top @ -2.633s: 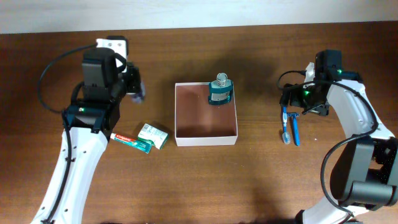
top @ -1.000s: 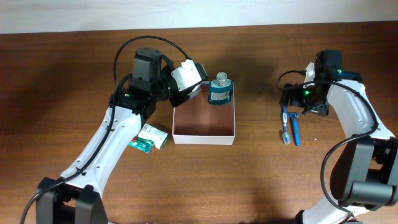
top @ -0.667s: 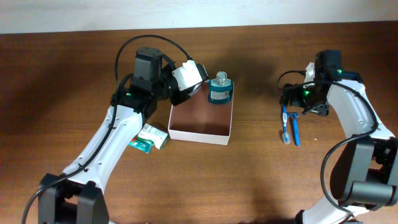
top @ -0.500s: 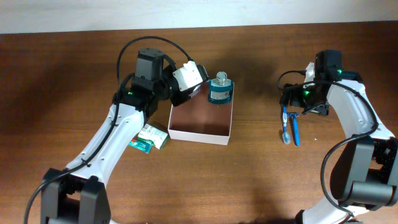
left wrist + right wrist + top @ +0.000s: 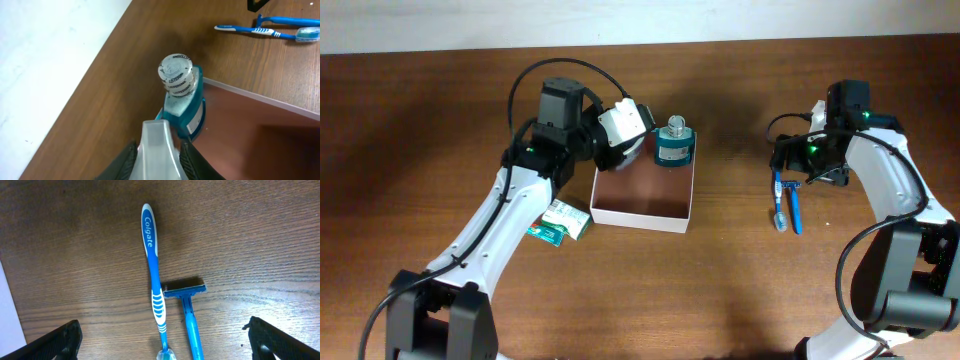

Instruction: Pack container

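Note:
The container (image 5: 638, 220), a shallow square box with white walls and a reddish-brown inside, lies slightly skewed at the table's middle. A teal mouthwash bottle (image 5: 673, 145) stands in its far right corner and also shows in the left wrist view (image 5: 181, 92). My left gripper (image 5: 620, 142) is shut on a pale object above the container's far left corner. My right gripper (image 5: 807, 165) is open and empty, hovering over a blue toothbrush (image 5: 155, 280) and a blue razor (image 5: 188, 307).
A toothpaste box with a teal tube (image 5: 561, 221) lies left of the container, under my left arm. The toothbrush (image 5: 779, 198) and razor (image 5: 794, 208) lie side by side right of the container. A pale wall runs along the table's far edge.
My left arm swung from the far left to the container's far left corner with a pale object in its grip. The container's front end then slid left, skewing it. The right arm has not moved.

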Controlling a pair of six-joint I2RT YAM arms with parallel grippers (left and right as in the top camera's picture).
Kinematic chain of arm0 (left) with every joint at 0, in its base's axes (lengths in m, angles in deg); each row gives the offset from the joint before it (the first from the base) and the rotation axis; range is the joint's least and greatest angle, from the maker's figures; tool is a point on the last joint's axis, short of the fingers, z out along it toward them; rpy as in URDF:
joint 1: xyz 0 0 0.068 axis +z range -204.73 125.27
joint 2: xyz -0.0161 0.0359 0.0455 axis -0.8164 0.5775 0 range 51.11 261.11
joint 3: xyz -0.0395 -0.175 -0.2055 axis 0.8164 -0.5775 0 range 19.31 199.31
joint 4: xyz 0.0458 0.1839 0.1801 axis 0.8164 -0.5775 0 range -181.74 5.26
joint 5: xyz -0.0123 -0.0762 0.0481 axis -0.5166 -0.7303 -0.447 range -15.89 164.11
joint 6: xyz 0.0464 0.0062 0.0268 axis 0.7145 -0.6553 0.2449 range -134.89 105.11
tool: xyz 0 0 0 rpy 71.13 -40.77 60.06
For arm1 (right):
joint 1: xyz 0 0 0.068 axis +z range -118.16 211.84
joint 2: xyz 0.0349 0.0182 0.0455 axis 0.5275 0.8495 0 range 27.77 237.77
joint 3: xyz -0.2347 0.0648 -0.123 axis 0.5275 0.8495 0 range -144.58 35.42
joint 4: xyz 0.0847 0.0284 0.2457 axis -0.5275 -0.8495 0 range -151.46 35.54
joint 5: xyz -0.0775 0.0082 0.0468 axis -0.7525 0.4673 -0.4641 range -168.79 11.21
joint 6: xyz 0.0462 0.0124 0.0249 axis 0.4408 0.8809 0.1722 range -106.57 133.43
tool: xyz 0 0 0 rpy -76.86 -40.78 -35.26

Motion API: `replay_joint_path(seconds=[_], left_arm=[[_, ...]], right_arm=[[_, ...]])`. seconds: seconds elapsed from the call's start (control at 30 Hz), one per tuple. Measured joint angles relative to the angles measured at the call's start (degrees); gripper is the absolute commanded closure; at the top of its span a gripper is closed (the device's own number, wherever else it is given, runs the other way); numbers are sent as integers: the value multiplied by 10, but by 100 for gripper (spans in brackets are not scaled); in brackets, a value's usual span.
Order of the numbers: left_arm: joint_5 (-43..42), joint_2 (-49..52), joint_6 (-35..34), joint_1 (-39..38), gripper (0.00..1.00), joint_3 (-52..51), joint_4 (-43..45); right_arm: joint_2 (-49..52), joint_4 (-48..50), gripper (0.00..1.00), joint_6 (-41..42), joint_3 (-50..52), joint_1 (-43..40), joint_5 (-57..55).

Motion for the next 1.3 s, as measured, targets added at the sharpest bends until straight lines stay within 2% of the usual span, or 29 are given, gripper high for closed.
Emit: replay_joint_path(seconds=[0.07, 0.5, 0.8, 1.03, 1.3], left_arm=[[-4, 0, -14, -2, 99, 0, -1], [1, 0, -79, -2, 99, 0, 19], [92, 0, -199, -2, 99, 0, 72], [144, 0, -314, -2, 99, 0, 77], [178, 2, -361, -5, 99, 0, 81]], right_arm=[[0, 0, 1, 0, 0, 0, 0], [0, 0, 2, 0, 0, 0, 0], [0, 0, 1, 0, 0, 0, 0], [0, 0, 1, 0, 0, 0, 0], [0, 0, 1, 0, 0, 0, 0]])
